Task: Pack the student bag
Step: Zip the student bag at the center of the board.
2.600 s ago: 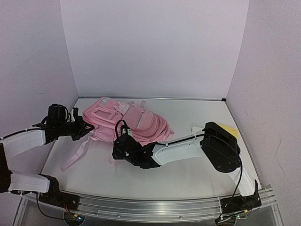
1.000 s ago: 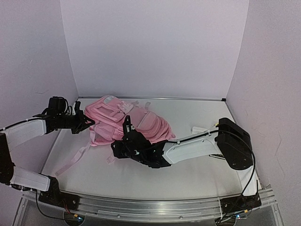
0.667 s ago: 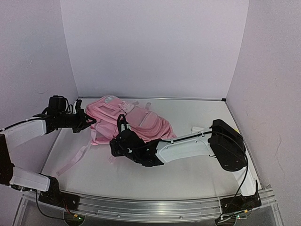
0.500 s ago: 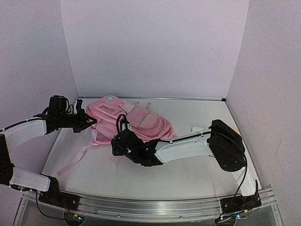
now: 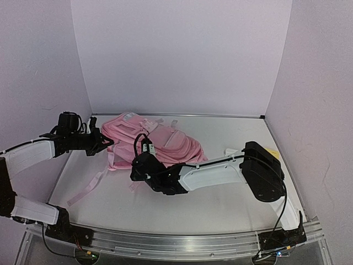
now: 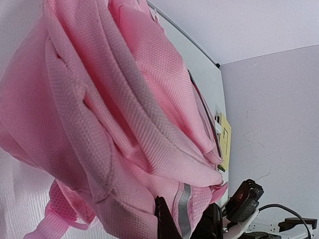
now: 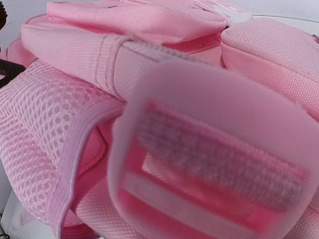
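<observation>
The student bag (image 5: 160, 142) is a soft pink backpack lying at the back left of the table. It fills the left wrist view (image 6: 124, 99) and the right wrist view (image 7: 75, 55). My left gripper (image 5: 105, 144) is at the bag's left edge, and one black finger (image 6: 167, 221) presses into its fabric by a grey stripe. My right gripper (image 5: 142, 164) is against the bag's near edge. Its fingers are hidden. A pale, blurred buckle (image 7: 209, 164) with a pink strap through it sits right in front of the right wrist camera.
A loose pink strap (image 5: 87, 186) trails toward the front left. A small white object (image 5: 231, 152) and a yellow sheet (image 5: 271, 152) lie on the right, by the right arm's elbow; the sheet also shows in the left wrist view (image 6: 225, 139). Walls enclose the table on three sides.
The right gripper has stayed almost in place at the bag's near edge, and its elbow has moved slightly left. The left arm and the bag have barely moved in the last second.
</observation>
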### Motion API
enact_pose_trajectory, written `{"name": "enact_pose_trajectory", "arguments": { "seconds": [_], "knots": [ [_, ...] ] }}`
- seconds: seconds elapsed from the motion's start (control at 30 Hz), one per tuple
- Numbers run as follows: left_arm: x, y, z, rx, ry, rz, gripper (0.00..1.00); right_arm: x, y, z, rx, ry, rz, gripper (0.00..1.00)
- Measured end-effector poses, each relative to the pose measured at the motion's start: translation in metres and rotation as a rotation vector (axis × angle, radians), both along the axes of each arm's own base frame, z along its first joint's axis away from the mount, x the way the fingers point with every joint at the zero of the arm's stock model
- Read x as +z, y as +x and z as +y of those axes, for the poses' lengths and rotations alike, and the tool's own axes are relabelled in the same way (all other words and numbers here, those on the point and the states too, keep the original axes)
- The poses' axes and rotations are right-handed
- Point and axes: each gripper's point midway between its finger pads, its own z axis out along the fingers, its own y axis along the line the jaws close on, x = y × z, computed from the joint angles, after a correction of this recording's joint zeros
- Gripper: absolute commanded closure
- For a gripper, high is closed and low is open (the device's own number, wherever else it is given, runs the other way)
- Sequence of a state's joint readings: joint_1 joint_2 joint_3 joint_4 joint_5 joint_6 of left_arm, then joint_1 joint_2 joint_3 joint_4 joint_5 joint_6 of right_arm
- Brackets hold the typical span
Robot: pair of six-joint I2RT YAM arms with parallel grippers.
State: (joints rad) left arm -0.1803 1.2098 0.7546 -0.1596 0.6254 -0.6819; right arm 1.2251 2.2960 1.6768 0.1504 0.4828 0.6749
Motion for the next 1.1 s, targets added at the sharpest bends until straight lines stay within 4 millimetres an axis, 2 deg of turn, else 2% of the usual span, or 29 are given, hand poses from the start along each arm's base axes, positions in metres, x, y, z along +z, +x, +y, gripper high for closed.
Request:
{"name": "enact_pose_trajectory", "arguments": {
  "seconds": [0.17,0.3,0.43,0.7,0.8,0.93,1.0,1.1],
  "knots": [
    [-0.005,-0.001,0.004,0.037,0.050,0.047,1.00,-0.007,-0.009,-0.016,0.017,-0.021,0.021,1.00],
    [-0.006,-0.001,0.007,0.052,0.070,0.065,1.00,-0.003,-0.020,-0.029,0.076,-0.016,0.071,1.00],
    [-0.003,0.001,0.008,0.059,0.085,0.064,1.00,-0.004,-0.022,-0.039,0.132,0.025,0.151,1.00],
    [-0.014,0.004,0.021,0.082,0.166,0.076,1.00,-0.030,-0.022,-0.072,0.192,0.044,0.312,1.00],
    [-0.020,0.013,0.030,0.094,0.195,0.074,1.00,-0.039,-0.025,-0.076,0.227,0.041,0.360,1.00],
    [-0.032,0.032,0.042,0.098,0.222,0.070,1.00,-0.040,-0.036,-0.068,0.314,0.058,0.409,1.00],
    [-0.038,0.046,0.046,0.093,0.224,0.069,0.93,-0.042,-0.038,-0.058,0.346,0.070,0.425,1.00],
    [-0.044,0.068,0.047,0.078,0.206,0.069,0.67,-0.046,-0.037,-0.046,0.365,0.075,0.429,1.00]
  ]
}}
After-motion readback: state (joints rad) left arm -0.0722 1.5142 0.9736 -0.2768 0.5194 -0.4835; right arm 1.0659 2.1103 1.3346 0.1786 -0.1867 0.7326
